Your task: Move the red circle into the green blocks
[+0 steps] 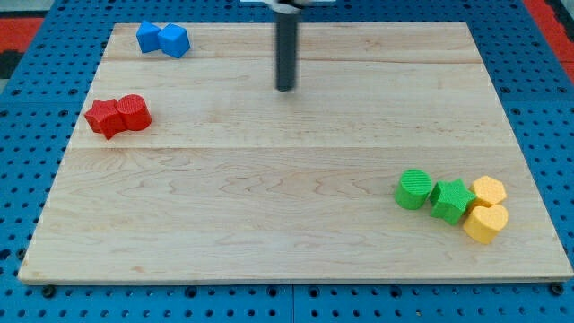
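Observation:
The red circle point(133, 111) lies at the view's left, touching a red star-shaped block point(105, 117) on its left. The green circle point(413, 189) and a green star-shaped block point(451, 200) sit together at the view's lower right. My tip point(285, 88) rests on the board near the view's top centre, well to the right of the red circle and far up-left of the green blocks. It touches no block.
Two blue blocks point(163, 39) sit at the view's top left. Two yellow blocks point(487, 208) touch the green star's right side. The wooden board point(287, 233) lies on a blue pegboard.

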